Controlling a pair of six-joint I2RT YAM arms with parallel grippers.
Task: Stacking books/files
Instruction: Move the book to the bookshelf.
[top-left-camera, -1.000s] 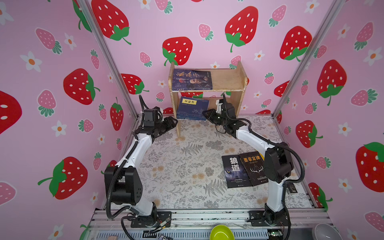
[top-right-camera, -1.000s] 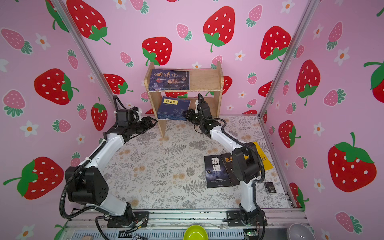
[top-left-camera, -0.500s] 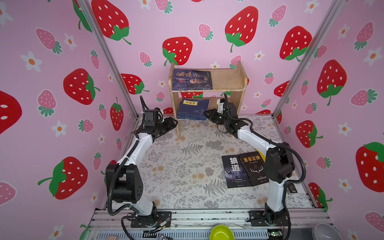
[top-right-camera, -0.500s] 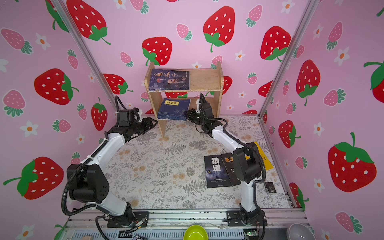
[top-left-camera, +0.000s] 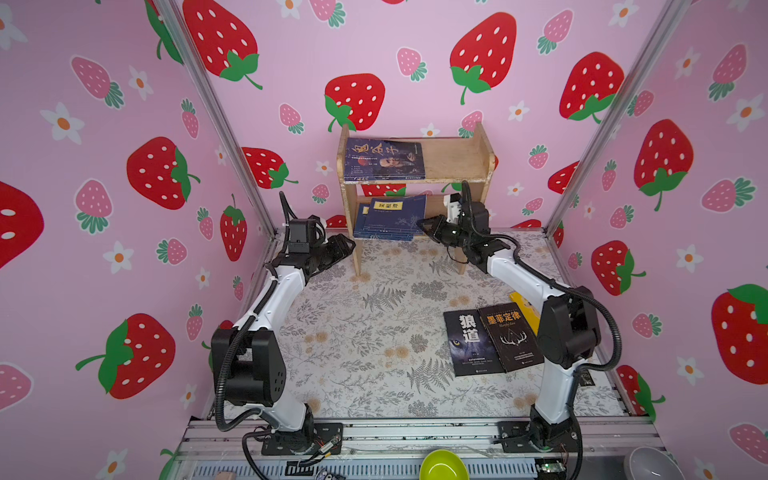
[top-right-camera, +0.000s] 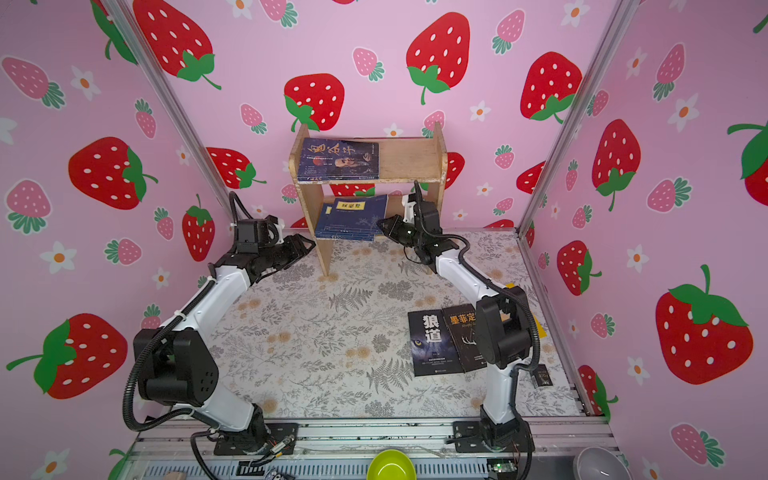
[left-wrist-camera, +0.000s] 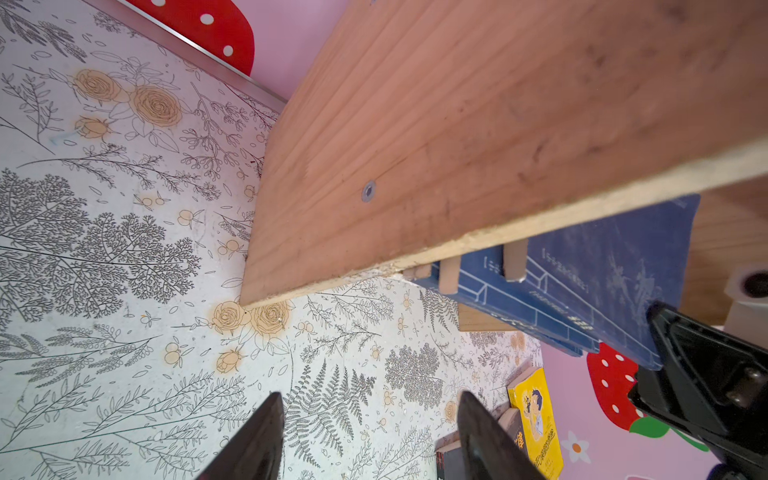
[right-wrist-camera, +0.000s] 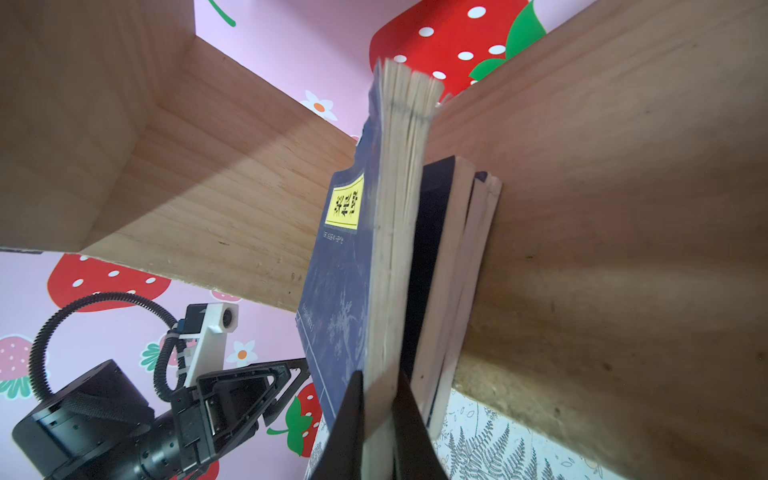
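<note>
Books (top-left-camera: 395, 214), floral tabletop (top-left-camera: 374, 332), strawberry walls (top-left-camera: 291, 62)

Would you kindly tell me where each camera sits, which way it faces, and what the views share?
Both top views: high at the front, looking down and back at the small wooden two-tier shelf; both arms show whole.
Left wrist: beside the shelf's side panel, facing the floral mat; open left claw shows.
Right wrist: facing into the lower tier; right claw pinches the navy book with a yellow label.
Shared: every view shows that navy book.
</note>
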